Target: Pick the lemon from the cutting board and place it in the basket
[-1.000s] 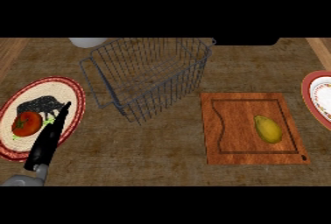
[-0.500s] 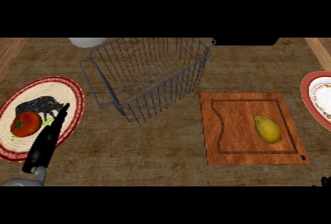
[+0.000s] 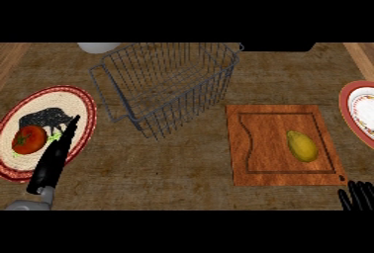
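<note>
A yellow lemon (image 3: 302,146) lies on the right half of the wooden cutting board (image 3: 263,148). The wire basket (image 3: 166,84) stands behind and to the left of the board, with nothing seen in it. My right hand (image 3: 357,195) shows only its fingertips at the lower right corner, in front of the board and apart from the lemon, fingers straight. At the lower left my left hand (image 3: 53,160) lies stretched out, fingers straight, over the rim of a woven plate.
The red-rimmed woven plate (image 3: 80,106) at the left holds a tomato (image 3: 27,139) and has a dark picture printed on it. A second red-rimmed plate (image 3: 359,116) sits at the right edge. A pale round object (image 3: 99,47) shows behind the basket.
My right hand has come up into view at the lower right corner, a little higher than half a second ago. The left hand, lemon and basket have not moved.
</note>
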